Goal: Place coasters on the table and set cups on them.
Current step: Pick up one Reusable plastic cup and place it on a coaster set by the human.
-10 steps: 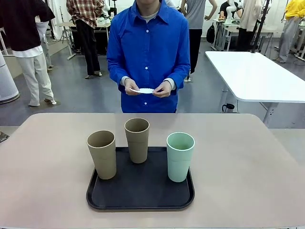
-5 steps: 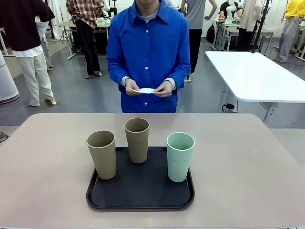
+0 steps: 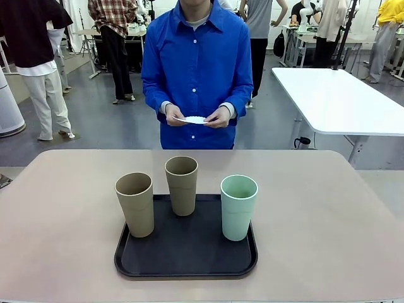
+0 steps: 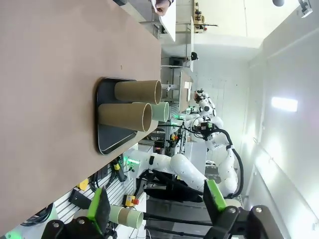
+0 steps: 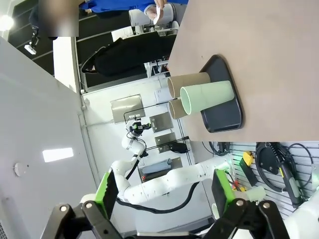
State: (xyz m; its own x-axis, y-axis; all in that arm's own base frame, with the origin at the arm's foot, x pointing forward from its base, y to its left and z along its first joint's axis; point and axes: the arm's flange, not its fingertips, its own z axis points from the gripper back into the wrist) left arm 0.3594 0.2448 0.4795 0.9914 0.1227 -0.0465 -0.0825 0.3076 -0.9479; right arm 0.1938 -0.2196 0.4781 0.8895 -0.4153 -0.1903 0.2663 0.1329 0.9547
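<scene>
Front view, tan cups (image 3: 135, 205), mint cup (image 3: 238, 207) on black tray (image 3: 183, 260), left hand (image 4: 155, 199), right hand (image 5: 164, 186) both spread wide, empty.

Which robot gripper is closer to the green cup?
The right gripper. From it the green cup stands foremost on the tray; from the left gripper, it sits behind both tan cups.

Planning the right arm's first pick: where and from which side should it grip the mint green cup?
Probably around its mid wall, from the robot's right. The mint green cup stands upright on the right end of the tray, tapered and handleless, with bare table on that side and both tan cups to its left.
</scene>
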